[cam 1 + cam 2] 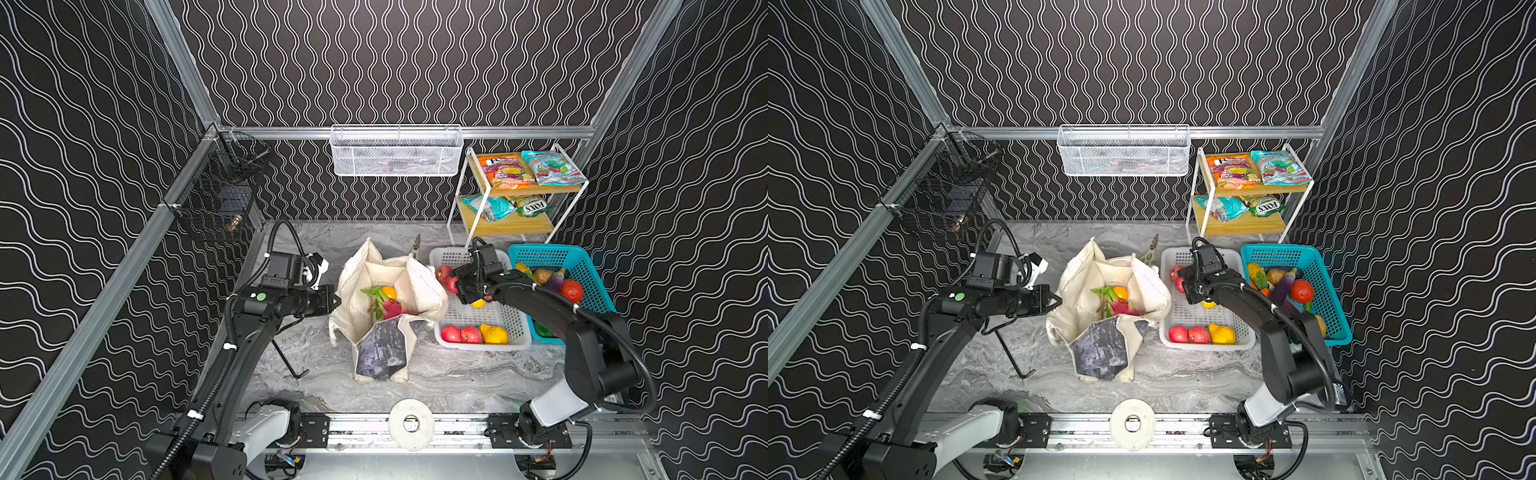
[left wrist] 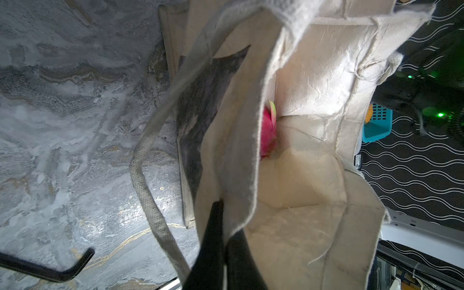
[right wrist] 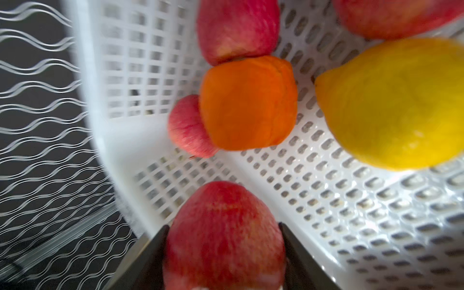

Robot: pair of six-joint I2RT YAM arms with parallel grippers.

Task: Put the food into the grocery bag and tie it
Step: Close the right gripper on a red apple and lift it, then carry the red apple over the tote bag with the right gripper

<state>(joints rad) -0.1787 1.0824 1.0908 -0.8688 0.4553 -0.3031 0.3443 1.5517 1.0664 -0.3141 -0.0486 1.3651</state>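
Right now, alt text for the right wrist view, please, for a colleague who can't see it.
A red apple sits between the jaws, both touching its sides, over a white basket. Inside lie an orange, a lemon and three more apples. The picture is slightly blurred.

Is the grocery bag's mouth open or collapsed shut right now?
Open. The left end effector pinches the rim of the grocery bag, and both top views show the dragon fruit and orange inside.

Cream grocery bag [image 1: 424, 282] with a dark grey marbled panel [image 1: 380, 349]; grey marbled counter [image 1: 457, 374]; white perforated basket [image 1: 469, 318] — red apple [image 3: 223, 238], yellow lemon [image 3: 391, 105]; teal basket [image 1: 582, 266].
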